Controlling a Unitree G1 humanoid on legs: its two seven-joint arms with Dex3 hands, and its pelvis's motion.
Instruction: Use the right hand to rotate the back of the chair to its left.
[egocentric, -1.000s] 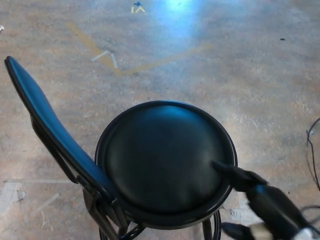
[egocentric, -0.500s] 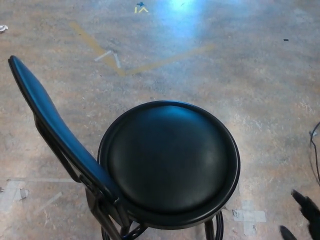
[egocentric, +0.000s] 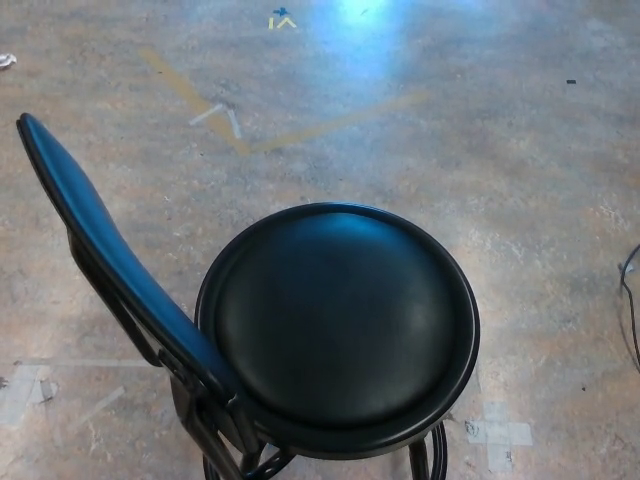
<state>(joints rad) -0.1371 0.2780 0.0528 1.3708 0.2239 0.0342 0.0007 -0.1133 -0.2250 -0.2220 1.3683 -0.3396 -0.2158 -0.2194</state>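
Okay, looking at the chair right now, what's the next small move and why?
Probably none on the chair: hold the right hand clear. The backrest already stands at the picture's left of the round seat, which looks like the wanted turn, and neither hand shows in the head view, so nothing is touching the chair.

No text, label, brand or number can be read; the floor (egocentric: 520, 180) bears only unlettered tape marks (egocentric: 280, 18).
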